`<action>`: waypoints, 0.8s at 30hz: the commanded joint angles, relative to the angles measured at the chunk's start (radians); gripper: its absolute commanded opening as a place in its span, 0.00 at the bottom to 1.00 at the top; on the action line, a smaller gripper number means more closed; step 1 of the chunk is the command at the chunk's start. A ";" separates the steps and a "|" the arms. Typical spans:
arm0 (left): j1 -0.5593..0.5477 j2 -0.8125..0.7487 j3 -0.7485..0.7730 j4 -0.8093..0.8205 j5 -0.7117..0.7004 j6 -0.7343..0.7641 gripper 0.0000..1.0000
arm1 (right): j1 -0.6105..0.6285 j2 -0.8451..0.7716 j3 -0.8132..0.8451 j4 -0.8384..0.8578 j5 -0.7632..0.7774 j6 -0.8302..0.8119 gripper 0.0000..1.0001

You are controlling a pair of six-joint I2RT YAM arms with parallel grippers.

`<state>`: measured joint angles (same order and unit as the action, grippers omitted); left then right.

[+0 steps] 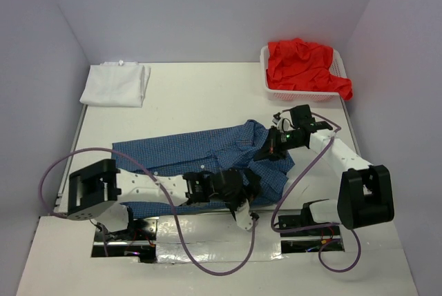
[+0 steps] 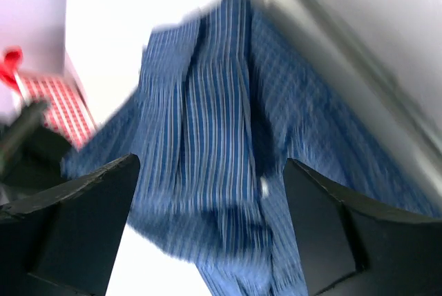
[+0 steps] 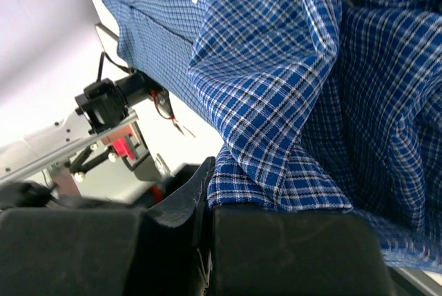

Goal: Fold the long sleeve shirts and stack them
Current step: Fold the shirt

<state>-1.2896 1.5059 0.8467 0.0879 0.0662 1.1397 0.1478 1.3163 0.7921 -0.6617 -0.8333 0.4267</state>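
Observation:
The blue checked shirt [image 1: 197, 150] lies spread across the middle of the table, bunched at its right end. My right gripper [image 1: 271, 148] is shut on a fold of the blue shirt [image 3: 290, 130] at that end. My left gripper [image 1: 250, 184] is over the shirt's near right part with jaws open; in the left wrist view its fingers [image 2: 83, 220] stand wide apart with blue cloth [image 2: 207, 144] between them, blurred. A folded white shirt [image 1: 115, 83] lies at the far left. A red shirt [image 1: 304, 65] is heaped in the basket.
The white mesh basket [image 1: 273, 92] stands at the far right corner. Purple cables loop from both arm bases over the near edge. Grey walls enclose the table on three sides.

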 commanded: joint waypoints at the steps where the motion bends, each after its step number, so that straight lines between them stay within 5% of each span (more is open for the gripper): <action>1: -0.053 0.075 0.067 0.214 -0.039 -0.018 0.99 | -0.005 -0.038 0.001 0.066 0.008 0.032 0.00; 7: -0.054 0.204 0.143 0.127 -0.025 0.028 0.98 | -0.004 -0.054 -0.024 0.068 0.005 0.018 0.00; 12: -0.050 0.300 0.184 0.134 -0.187 -0.001 0.68 | -0.005 -0.078 -0.030 0.053 0.005 0.000 0.00; 19: -0.042 0.323 0.192 0.069 -0.163 0.020 0.56 | -0.007 -0.097 -0.033 0.053 -0.013 0.001 0.00; 24: -0.039 0.335 0.207 0.079 -0.174 -0.009 0.00 | -0.007 -0.080 -0.011 0.016 0.017 -0.026 0.00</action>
<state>-1.3312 1.8259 1.0092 0.1574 -0.1001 1.1465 0.1463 1.2442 0.7628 -0.6319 -0.8253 0.4282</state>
